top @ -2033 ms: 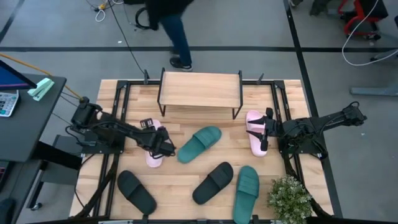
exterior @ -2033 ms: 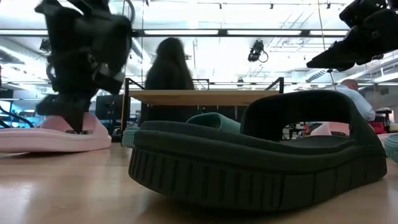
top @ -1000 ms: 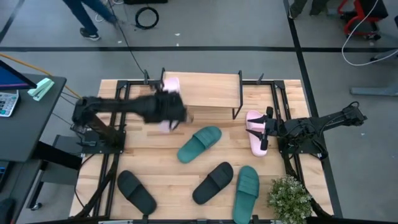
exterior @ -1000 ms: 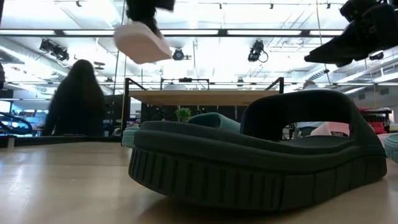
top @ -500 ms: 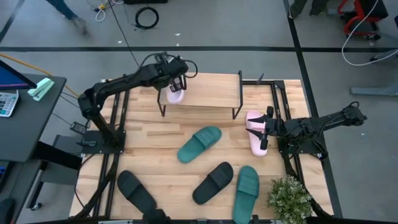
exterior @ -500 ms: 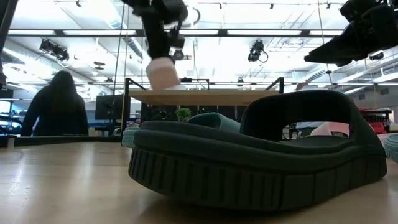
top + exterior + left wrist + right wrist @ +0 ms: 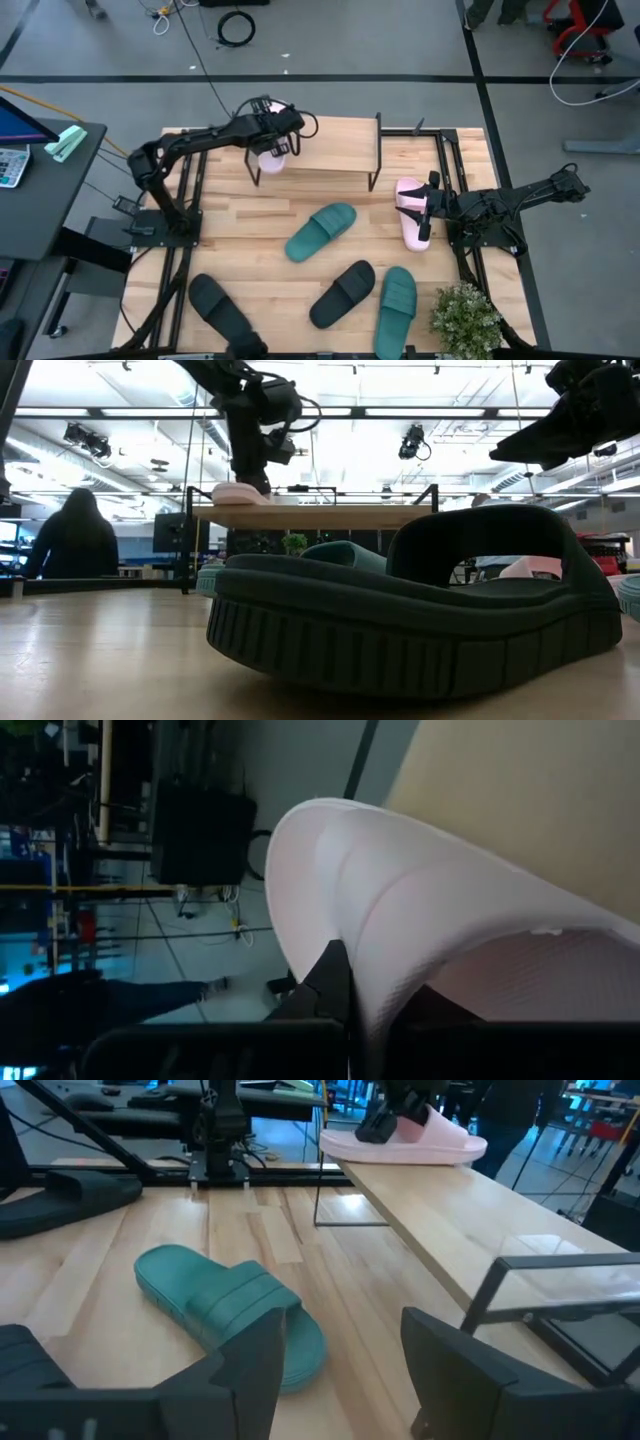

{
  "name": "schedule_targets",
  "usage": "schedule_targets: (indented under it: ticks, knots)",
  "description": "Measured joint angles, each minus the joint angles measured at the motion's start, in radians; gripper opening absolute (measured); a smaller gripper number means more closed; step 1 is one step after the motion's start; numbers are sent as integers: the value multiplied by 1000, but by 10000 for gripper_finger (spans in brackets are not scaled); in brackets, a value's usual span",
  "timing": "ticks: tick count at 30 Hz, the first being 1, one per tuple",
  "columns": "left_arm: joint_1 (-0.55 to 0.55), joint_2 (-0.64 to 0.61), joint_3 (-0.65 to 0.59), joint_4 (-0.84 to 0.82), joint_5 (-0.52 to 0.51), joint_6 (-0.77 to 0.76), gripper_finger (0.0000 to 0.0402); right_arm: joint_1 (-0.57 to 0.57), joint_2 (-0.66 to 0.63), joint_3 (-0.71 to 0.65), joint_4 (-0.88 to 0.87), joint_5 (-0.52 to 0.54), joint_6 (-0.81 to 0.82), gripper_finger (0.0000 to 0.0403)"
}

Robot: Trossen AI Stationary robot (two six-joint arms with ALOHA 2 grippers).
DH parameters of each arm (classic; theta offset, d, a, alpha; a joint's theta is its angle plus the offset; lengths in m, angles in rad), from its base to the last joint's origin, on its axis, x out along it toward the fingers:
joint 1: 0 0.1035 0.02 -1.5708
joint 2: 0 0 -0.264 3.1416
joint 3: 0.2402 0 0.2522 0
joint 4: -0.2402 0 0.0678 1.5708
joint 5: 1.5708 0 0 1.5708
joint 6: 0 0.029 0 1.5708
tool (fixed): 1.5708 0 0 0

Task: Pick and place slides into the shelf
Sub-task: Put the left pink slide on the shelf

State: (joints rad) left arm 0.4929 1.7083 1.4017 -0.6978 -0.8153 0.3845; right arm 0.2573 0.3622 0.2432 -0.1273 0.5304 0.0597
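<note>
High view, progress: one pale pink slide [image 7: 271, 158] lies on the shelf [image 7: 330, 140] at its left end, with the left gripper [image 7: 277, 138] clamped on it. Not let go yet, so I'd call the first placement nearly done.
High view, what is left: five slides on the table in front of the shelf. The second pink slide [image 7: 410, 212] lies off the shelf's right end, a teal slide [image 7: 321, 231] just in front of the shelf, a black slide [image 7: 342, 294] and another teal slide [image 7: 397, 298] further forward, and a black slide [image 7: 219, 307] well forward on the left.
High view, arm pose: the left arm stretches out long to the shelf's left end. The right gripper [image 7: 428, 212] waits beside the second pink slide, off the shelf's right end.
Low view: the left gripper [image 7: 252, 472] comes down from above onto the pink slide [image 7: 238, 493], which lies flat on the shelf top [image 7: 320, 514].
Left wrist view: the pink strap [image 7: 420, 920] fills the picture, pinched in the closed fingers, the shelf plank right behind it.
Right wrist view: the right gripper [image 7: 340, 1365] stands half open and holds nothing. The near teal slide [image 7: 228, 1309] is on the table beside the shelf, the pink slide [image 7: 405, 1142] up at the shelf's far end.
</note>
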Motion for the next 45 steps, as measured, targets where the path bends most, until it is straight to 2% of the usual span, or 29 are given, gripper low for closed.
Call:
schedule_targets:
  ticks: [11,16,37,45]
  knots:
    - [15,-13,4,-46,-6,-5,11,0,0,0,1,0,18,208]
    - [2,-13,4,-41,-63,45,11,0,0,0,1,0,17,208]
    - [9,-22,5,-84,-69,60,12,0,0,0,1,0,16,208]
    - [10,-22,6,-146,-62,41,76,0,0,0,1,0,18,208]
